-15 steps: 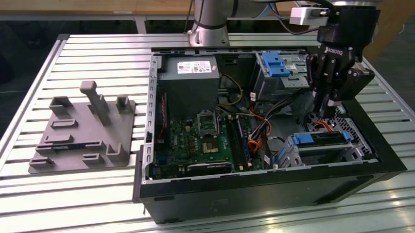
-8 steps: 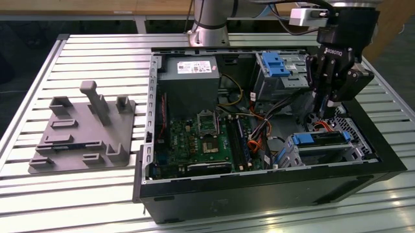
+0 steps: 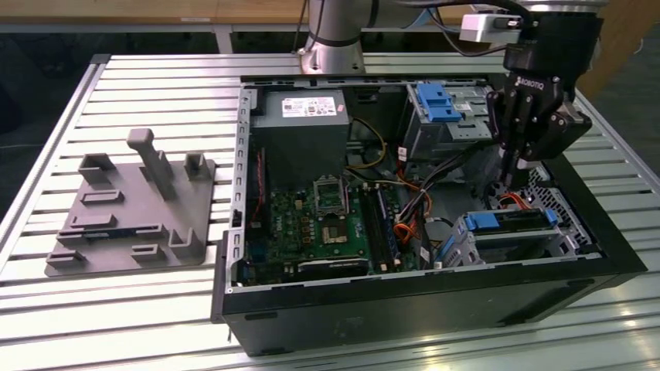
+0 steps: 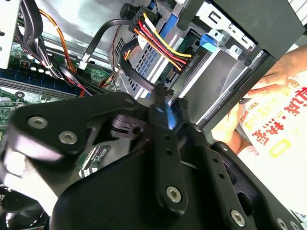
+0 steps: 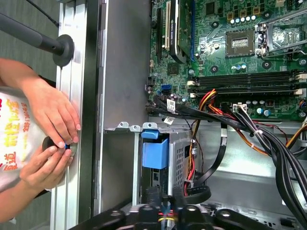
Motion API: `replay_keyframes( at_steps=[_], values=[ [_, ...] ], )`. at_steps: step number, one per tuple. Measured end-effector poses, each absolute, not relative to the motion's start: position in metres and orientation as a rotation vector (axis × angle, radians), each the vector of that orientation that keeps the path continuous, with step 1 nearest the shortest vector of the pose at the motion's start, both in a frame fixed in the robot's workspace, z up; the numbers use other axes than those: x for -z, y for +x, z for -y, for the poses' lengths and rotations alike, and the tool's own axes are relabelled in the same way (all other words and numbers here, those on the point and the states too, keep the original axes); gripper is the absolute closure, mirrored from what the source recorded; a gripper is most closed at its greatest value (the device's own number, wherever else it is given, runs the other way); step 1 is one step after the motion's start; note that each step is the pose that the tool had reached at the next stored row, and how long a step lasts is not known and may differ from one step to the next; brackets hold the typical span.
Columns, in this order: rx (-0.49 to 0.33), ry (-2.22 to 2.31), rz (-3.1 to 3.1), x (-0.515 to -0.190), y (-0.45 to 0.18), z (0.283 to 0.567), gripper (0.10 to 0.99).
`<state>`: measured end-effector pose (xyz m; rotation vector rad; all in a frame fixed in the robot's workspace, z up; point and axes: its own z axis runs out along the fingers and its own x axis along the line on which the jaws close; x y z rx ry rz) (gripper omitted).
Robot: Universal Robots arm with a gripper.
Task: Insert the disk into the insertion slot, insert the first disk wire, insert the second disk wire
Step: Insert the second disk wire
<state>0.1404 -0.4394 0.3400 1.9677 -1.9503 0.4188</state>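
Observation:
The disk (image 3: 512, 222), in its blue carrier (image 5: 154, 153), lies inside the insertion slot (image 3: 531, 246), the silver perforated cage (image 5: 180, 153) at the case's front corner on the exterior view's right. My black gripper (image 3: 509, 179) hangs just above the disk's rear end, jaws together. In both wrist views it (image 4: 160, 103) (image 5: 165, 214) is pinched on a black disk wire connector, with a black cable (image 4: 129, 72) looping away from it. Red, yellow and black wires (image 4: 163, 45) run to a connector at the cage's back.
The open computer case holds a motherboard (image 3: 320, 224), a power supply (image 3: 299, 116) and a taller cage with a blue latch (image 3: 438, 104). A cable bundle (image 5: 268, 143) crosses near the slot. A person's hands (image 5: 48, 124) rest on the table rail outside the case. A grey fixture plate (image 3: 134, 209) lies on the exterior view's left.

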Motion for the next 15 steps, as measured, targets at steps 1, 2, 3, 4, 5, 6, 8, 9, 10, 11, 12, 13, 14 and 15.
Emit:
replay_keyframes(
  at_steps=[1,2,3,4,5,6,8,9,10,11,12,13,14,15],
  values=[
    [-0.419,1.968,1.950,-0.3399,0.1404,0.4394,0.831],
    [-0.419,1.967,1.950,-0.3398,0.1404,0.4394,0.894],
    [-0.419,1.967,1.950,-0.3397,0.1404,0.4394,0.937],
    [-0.419,1.967,1.950,-0.3396,0.1404,0.4394,0.937],
    [-0.419,1.967,1.950,-0.3395,0.1404,0.4394,0.937],
    [-0.419,1.967,1.950,-0.3395,0.1404,0.4394,0.937],
    [-0.419,1.967,1.950,-0.3394,0.1404,0.4394,0.937],
    [-0.419,1.967,1.950,-0.3394,0.1404,0.4394,0.937],
    [-0.419,1.967,1.950,-0.3394,0.1404,0.4394,0.937],
    [-0.419,1.967,1.950,-0.3394,0.1404,0.4394,0.937],
    [-0.419,1.967,1.950,-0.3393,0.1404,0.4395,0.937],
    [-0.414,1.971,1.953,-0.3392,0.1404,0.4407,0.937],
    [-0.408,1.975,1.957,-0.3393,0.1405,0.4422,0.937],
    [-0.401,1.979,1.961,-0.3393,0.1405,0.4433,0.937]
  ],
)
